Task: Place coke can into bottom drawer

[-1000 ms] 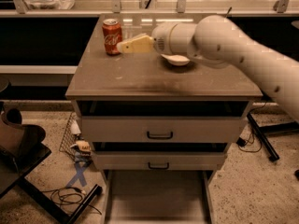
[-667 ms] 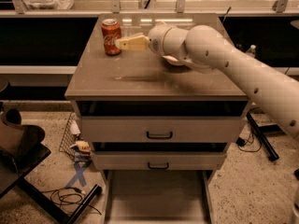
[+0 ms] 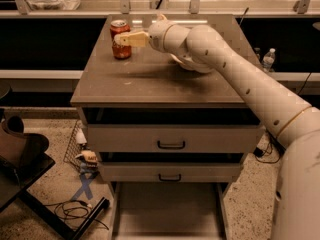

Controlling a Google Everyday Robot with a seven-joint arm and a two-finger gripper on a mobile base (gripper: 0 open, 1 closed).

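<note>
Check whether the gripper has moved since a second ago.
Yes. The gripper has shifted left in the view across the cabinet top, nearing the coke can, which stayed put. It now overlaps the can.

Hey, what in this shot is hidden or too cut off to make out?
All in the camera view:
- coke can: its middle and label are covered by the gripper, which is at the can at the back left of the cabinet top.
- white bowl: mostly hidden behind the arm, so its inside cannot be seen.
- bottom drawer: its near end is cut off by the lower edge.
- robot base: outside the picture, to the right.
</note>
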